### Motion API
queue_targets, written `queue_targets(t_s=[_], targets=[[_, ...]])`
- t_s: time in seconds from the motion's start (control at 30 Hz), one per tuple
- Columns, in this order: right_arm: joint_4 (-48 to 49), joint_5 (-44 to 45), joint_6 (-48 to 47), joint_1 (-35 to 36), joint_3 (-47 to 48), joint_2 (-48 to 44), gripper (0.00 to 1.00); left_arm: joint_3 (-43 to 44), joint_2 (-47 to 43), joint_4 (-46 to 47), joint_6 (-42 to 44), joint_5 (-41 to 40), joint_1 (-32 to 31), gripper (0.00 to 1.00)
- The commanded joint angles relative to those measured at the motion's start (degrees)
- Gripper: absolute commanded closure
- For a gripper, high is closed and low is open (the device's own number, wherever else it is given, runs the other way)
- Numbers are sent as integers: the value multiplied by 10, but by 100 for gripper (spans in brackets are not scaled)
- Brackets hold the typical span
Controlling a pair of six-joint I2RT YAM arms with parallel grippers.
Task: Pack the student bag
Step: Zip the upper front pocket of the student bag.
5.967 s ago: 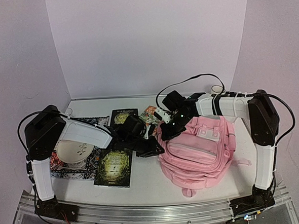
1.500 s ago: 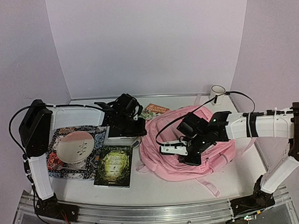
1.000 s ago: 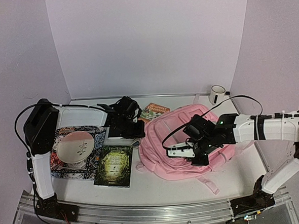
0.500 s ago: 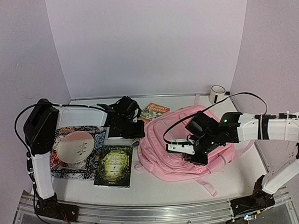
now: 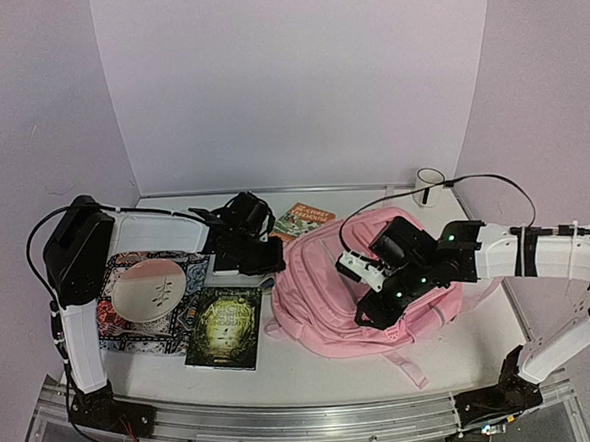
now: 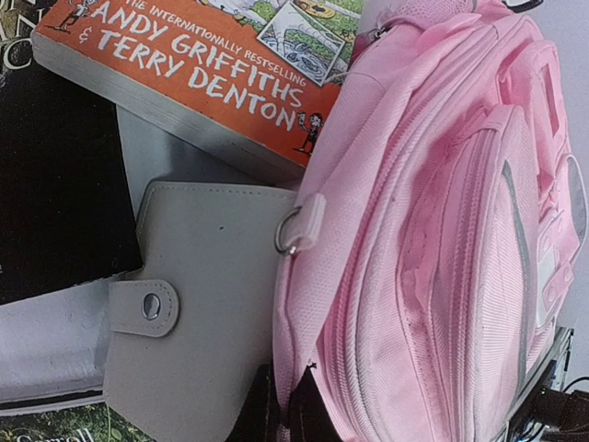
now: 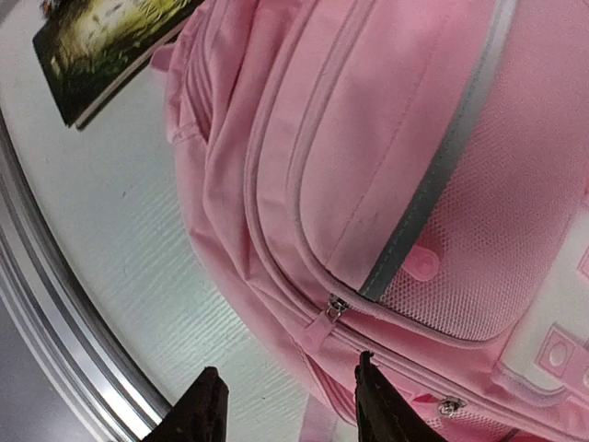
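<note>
The right claw (image 7: 287, 368) is spread, with nothing between its two dark fingers, and it hangs just over the near edge of the student bag (image 5: 319, 280). A small zip tab (image 7: 331, 309) on the bag sits just past the fingertips. The bag lies flat on the white bench (image 5: 314, 375), right of the middle, with its front pockets facing up. The left claw (image 6: 287, 414) is pressed together on the pink cloth at the bag's left edge. A grey case (image 6: 212, 304) lies beside that edge, and an orange book (image 6: 212, 64) lies at the top corner of the bag. Further left there is a green book (image 5: 224, 328) and a round plate (image 5: 149, 290) on a patterned mat (image 5: 116, 327). A white mug (image 5: 429, 182) stands at the back, behind the right arm. Half a second ago the right claw was pressed together and lay low on the bag; now it has opened and turned. The bag is in the same place as then. The left claw has not moved.
</note>
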Motion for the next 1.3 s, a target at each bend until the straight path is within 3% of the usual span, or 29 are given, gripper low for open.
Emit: queue_targets(t_s=[0.0,0.2,0.5,0.7,0.9,1.1,1.27], targets=[[34,40,203,4,-52,-50,54,-11,-35,33,-23,-43,22,100],[111,54,229,4,-94,-24,60,-15,-37,40,-23,-37,22,100],[179,63,219,4,-83,71,66,-18,-35,44,-24,-33,22,100],[179,82,223,4,-83,100,77,-19,-37,44,-21,-36,23,100],[132,120,222,4,-90,80,99,-22,-39,44,-15,-45,23,100],[58,185,234,-14,-95,46,100,-38,-50,42,-6,-65,31,100],[53,182,240,-36,-108,19,100,-52,-56,36,-3,-74,43,100]])
